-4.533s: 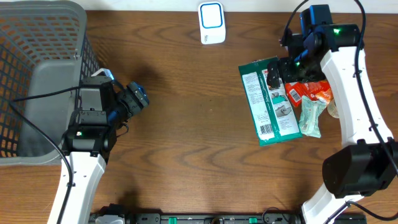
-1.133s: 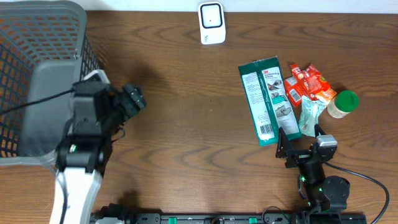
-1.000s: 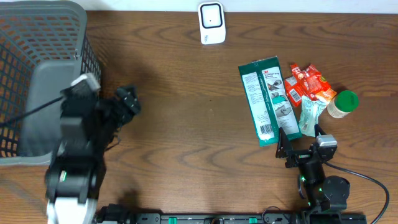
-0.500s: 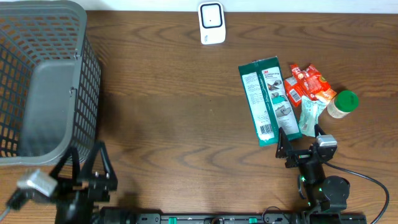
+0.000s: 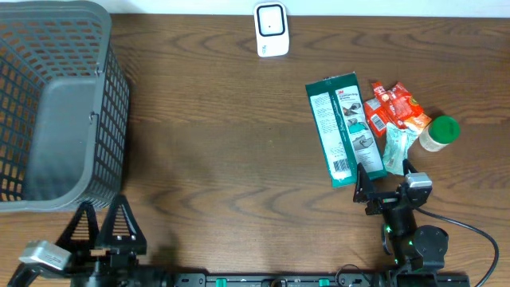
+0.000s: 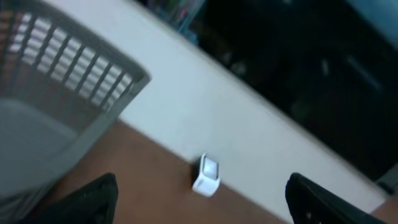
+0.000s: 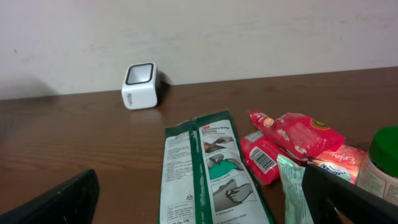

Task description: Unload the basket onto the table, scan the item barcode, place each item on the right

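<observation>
**Arm positions.** Both arms sit at the near edge of the tabletop (image 5: 239, 119). The left gripper (image 5: 102, 211) is at the near left, just in front of the basket (image 5: 103, 96). Its fingers (image 5: 121, 223) stand wide apart and hold nothing. The right gripper (image 5: 383, 175) is at the near right. Its fingers (image 5: 358, 185) are also spread fully and hold nothing, and their tips reach the near end of the item group.

**Items.**
- The green package (image 5: 343, 127) lies flat on the right half of the tabletop. Its long axis runs near to far, and a barcode is visible at its near end.
- A red packet (image 5: 394, 108) lies against the right edge of the green package.
- A pale green packet (image 5: 396, 151) lies just near of the red packet.
- A green-lidded bottle (image 5: 440, 131) stands upright at the far right of the group.

**Scanner.** The white scanner (image 5: 271, 29) stands at the far centre edge of the tabletop, against the wall. It is well apart from the items and from both grippers.

**Wrist views.**
- The left wrist view is blurred. It shows the scanner (image 6: 208, 174) ahead between the fingers (image 6: 93, 199), with the basket (image 6: 74, 68) to the left.
- The right wrist view shows the green package (image 7: 208, 174) straight ahead and the scanner (image 7: 140, 85) beyond it to the left. The red packet (image 7: 295, 134) and the bottle (image 7: 385, 162) are to the right.
</observation>
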### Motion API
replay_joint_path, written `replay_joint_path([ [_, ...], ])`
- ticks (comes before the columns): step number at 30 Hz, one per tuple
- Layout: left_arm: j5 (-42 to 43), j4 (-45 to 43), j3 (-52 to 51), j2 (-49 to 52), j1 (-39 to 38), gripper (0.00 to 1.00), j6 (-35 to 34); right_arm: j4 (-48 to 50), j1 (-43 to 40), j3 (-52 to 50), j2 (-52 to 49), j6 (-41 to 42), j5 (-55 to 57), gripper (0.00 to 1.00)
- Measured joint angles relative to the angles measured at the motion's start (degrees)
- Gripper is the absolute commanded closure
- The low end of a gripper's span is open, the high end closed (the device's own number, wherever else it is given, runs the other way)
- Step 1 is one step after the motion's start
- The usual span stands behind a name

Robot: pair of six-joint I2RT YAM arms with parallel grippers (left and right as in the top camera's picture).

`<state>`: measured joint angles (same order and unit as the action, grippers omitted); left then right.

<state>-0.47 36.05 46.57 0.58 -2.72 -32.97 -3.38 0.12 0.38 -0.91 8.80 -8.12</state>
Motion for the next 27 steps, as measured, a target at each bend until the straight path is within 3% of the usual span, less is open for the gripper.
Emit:
replay_joint_path([
  [6, -1.25, -33.48, -11.13, -0.13, 0.00, 0.13, 3.41, 0.00, 0.00, 0.00, -0.09, 0.00, 0.02, 0.01],
  [12, -1.42, -53.35, -25.14, -0.09, 0.00, 0.13, 9.75, 0.00, 0.00, 0.00, -0.09, 0.00, 0.00, 0.01],
  [24, -1.42, -56.00, -44.57, -0.09, 0.00, 0.13, 16.35, 0.00, 0.00, 0.00, -0.09, 0.00, 0.00, 0.01],
  [27, -1.40, -52.61, -45.68, -0.09, 0.00, 0.13, 16.52, 0.00, 0.00, 0.00, -0.09, 0.00, 0.00, 0.01],
])
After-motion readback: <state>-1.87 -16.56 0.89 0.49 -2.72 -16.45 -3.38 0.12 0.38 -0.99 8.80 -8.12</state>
